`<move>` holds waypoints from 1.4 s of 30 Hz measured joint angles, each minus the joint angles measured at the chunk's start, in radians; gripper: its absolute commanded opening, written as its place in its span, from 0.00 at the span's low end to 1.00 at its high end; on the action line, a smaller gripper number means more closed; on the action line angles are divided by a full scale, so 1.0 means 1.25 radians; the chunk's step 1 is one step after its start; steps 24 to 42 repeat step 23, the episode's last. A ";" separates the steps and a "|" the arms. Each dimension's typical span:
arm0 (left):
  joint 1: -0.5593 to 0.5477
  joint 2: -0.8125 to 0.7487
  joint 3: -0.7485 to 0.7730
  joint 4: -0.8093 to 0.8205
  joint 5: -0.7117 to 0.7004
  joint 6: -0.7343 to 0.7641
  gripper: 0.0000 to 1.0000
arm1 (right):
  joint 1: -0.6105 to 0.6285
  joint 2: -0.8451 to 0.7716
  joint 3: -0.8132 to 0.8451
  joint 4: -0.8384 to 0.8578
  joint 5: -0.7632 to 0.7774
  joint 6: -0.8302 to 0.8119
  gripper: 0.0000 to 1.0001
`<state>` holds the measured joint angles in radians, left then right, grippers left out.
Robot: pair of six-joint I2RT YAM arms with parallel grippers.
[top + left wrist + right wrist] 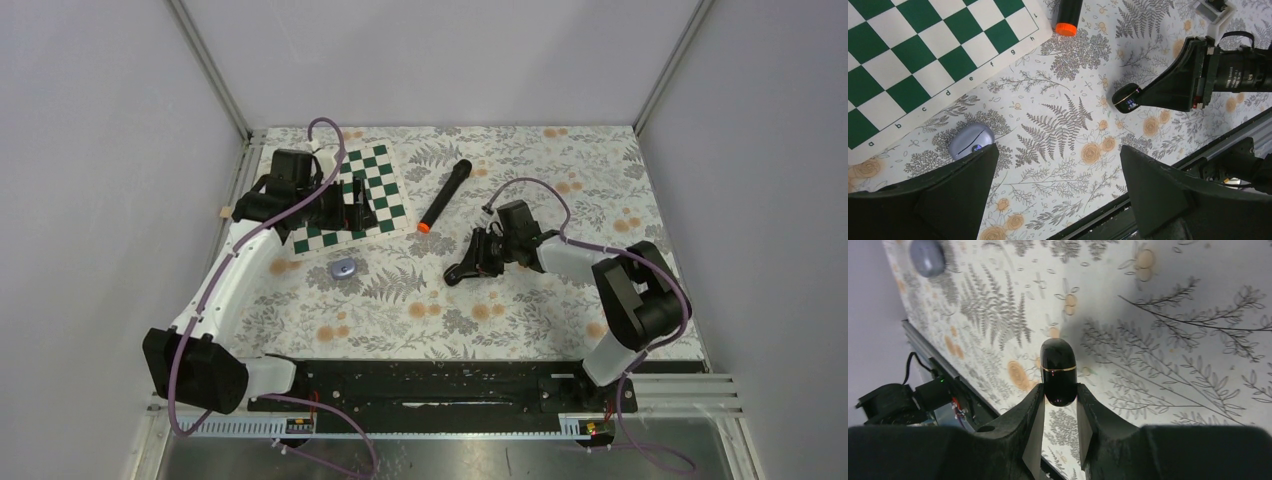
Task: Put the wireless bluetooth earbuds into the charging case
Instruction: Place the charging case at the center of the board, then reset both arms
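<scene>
Our right gripper (pixel 1058 412) pinches the black charging case (pixel 1058 371)
Its long axis follows the fingers; our left gripper (pixel 1058 152), spread wide, sits nearer the purple case (pixel 971 141)

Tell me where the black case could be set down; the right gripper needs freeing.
Bare tabletop lies between the purple case and the right gripper holding the black case, and along the near rail. Crowded: around the chessboard, left gripper and microphone.

Ferns, checks and two cases
Tablecloth (pixel 590 160) shows grey ferns, orange blooms; chessboard (pixel 375 190) green-and-white; microphone (pixel 444 196) black, orange-tipped; lilac case (pixel 345 268); glossy black case (pixel 1058 371), gold seam.
</scene>
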<state>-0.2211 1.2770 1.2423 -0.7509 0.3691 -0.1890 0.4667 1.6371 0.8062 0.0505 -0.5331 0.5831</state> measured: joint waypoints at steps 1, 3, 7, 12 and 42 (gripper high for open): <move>0.000 -0.002 -0.010 0.004 0.000 -0.004 0.95 | 0.000 0.010 0.004 -0.009 0.006 -0.002 0.25; 0.000 -0.005 -0.023 0.013 0.000 -0.013 0.95 | 0.000 0.030 0.017 -0.031 0.023 -0.006 0.42; 0.005 -0.005 -0.042 0.038 0.000 -0.033 0.95 | 0.001 0.038 0.058 -0.085 0.047 -0.038 0.91; 0.006 -0.005 -0.043 0.059 -0.006 -0.040 0.99 | -0.011 0.002 0.128 -0.215 0.061 -0.157 1.00; 0.006 -0.062 -0.136 0.266 -0.148 0.066 0.99 | -0.060 -0.158 0.495 -0.479 0.271 -0.306 1.00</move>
